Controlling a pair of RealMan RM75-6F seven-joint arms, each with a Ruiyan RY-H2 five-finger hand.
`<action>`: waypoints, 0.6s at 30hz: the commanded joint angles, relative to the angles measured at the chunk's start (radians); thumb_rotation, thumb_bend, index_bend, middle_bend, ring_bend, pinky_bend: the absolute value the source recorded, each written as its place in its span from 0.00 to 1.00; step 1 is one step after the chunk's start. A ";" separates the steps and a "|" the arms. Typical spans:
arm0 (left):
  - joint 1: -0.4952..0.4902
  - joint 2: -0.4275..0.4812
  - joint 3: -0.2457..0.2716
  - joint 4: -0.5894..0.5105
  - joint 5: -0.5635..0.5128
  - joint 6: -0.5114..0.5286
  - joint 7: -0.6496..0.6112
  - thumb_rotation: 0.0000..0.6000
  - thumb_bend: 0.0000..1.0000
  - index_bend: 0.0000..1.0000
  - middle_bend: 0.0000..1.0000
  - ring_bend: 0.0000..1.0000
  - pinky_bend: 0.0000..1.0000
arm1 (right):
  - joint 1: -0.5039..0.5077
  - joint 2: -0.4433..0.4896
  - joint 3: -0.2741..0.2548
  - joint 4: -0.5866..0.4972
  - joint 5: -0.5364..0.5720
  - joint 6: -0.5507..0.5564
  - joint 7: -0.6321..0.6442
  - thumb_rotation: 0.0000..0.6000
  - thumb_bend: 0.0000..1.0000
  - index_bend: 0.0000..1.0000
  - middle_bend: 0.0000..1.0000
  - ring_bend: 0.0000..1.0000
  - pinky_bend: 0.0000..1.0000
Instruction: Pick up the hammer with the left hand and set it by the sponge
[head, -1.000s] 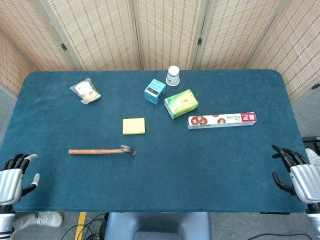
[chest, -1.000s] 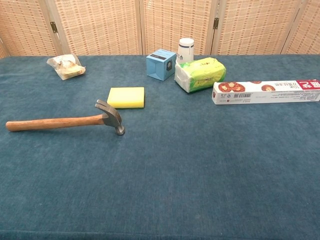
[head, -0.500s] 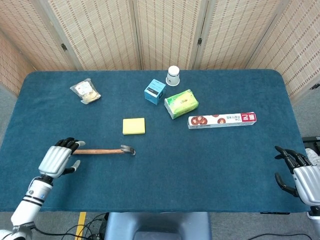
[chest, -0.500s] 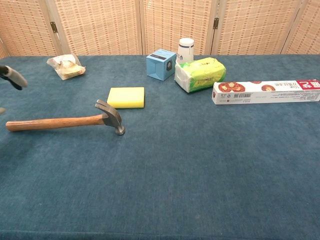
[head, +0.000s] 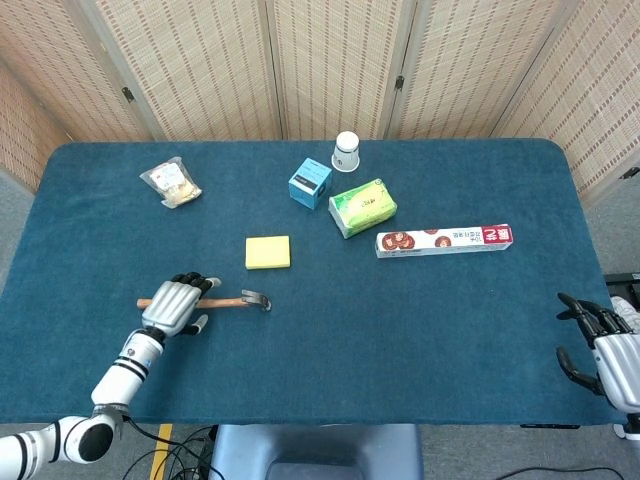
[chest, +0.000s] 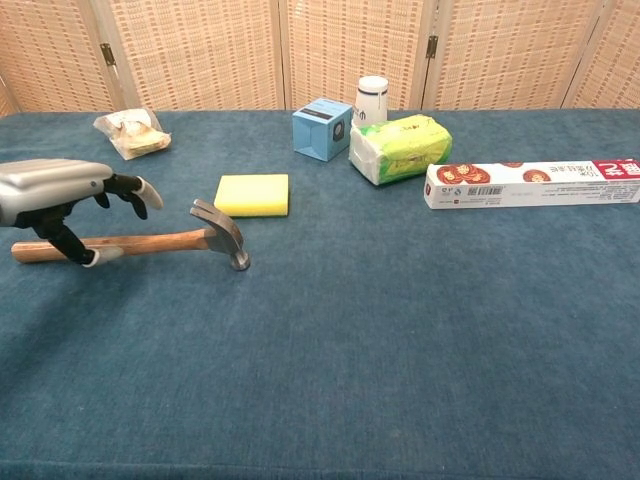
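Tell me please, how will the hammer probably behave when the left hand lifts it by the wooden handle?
The hammer looks rigid, so it should not bend. Its metal head lies far from the left hand, which hovers over the handle end, so that end will probably sag or twist downward. The smooth, round wooden handle may slip or turn between the fingers unless they close firmly.

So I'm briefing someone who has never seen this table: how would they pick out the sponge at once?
Start at the blue table and find the hammer near its front left, under the left hand. Just behind the hammer's head lies the sponge: a flat, plain yellow rectangle with no print, unlike the boxes and packets further back.
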 joint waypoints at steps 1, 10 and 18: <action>-0.025 -0.041 0.007 0.030 -0.034 -0.003 0.022 1.00 0.42 0.21 0.27 0.18 0.25 | 0.003 -0.001 0.000 0.003 -0.001 -0.004 0.002 1.00 0.35 0.09 0.35 0.19 0.24; -0.054 -0.116 0.020 0.098 -0.083 0.023 0.040 1.00 0.42 0.28 0.28 0.18 0.25 | 0.002 -0.003 0.000 0.014 0.009 -0.008 0.013 1.00 0.35 0.09 0.35 0.19 0.24; -0.052 -0.132 0.033 0.113 -0.084 0.058 0.027 1.00 0.42 0.33 0.34 0.19 0.25 | 0.005 -0.006 0.001 0.021 0.013 -0.015 0.018 1.00 0.35 0.09 0.35 0.19 0.24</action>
